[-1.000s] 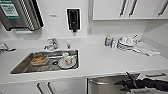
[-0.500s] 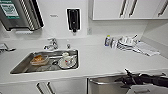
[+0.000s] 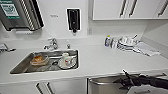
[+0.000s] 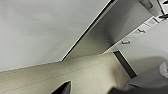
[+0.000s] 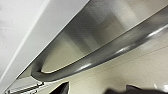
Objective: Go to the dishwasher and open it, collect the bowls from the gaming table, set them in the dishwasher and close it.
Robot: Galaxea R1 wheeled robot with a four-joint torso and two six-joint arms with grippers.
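A white counter (image 3: 105, 60) spans the kitchen wall, with the dishwasher (image 3: 105, 86) set below its front edge, right of the sink: a brushed steel front, dull grey and faintly reflective, topped by a horizontal bar handle (image 5: 105, 53) that curves back into the panel at its end. In the right wrist view the handle runs close across the steel face, just under the pale counter edge. The right gripper (image 3: 125, 79), dark and jointed, reaches in from the right at the dishwasher's top edge, near the handle; whether its fingers are apart or together cannot be told. The steel sink (image 3: 22, 67) holds an orange-brown dish (image 3: 38, 60) and a white cup on a plate (image 3: 67, 61), with a tap (image 3: 52, 43) behind. Stacked white dishes (image 3: 127, 42) and a cloth (image 3: 147, 49) sit at the counter's far right. A black dispenser (image 3: 73, 19) hangs on the wall beside a towel holder (image 3: 20, 13). The left wrist view shows pale cabinet fronts and floor.
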